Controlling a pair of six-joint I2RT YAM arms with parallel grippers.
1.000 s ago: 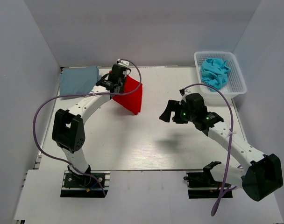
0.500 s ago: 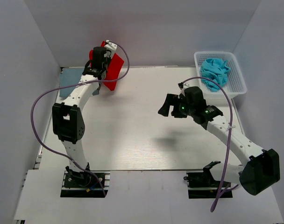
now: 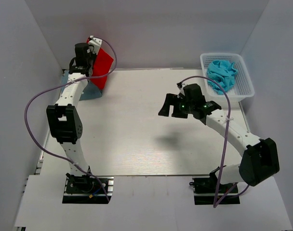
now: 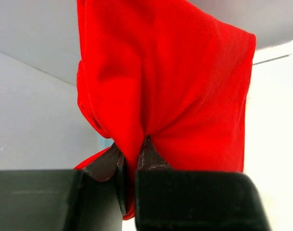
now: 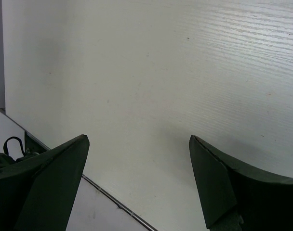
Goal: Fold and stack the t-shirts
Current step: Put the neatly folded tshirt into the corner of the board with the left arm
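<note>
My left gripper is shut on the folded red t-shirt and holds it in the air at the far left corner. The shirt hangs over the folded grey-blue t-shirt, which is mostly hidden by my arm. In the left wrist view the red t-shirt fills the middle of the frame, pinched between the fingertips. The turquoise t-shirt lies crumpled in the white basket at the far right. My right gripper is open and empty above the middle of the table; it also shows in the right wrist view.
White walls close in the table at the back and on both sides. The right wrist view shows bare white tabletop and its near edge with a metal rail.
My left gripper has carried the red t-shirt left and back, from the table's left-middle to above the grey-blue t-shirt. My right gripper has moved a little left and back.
</note>
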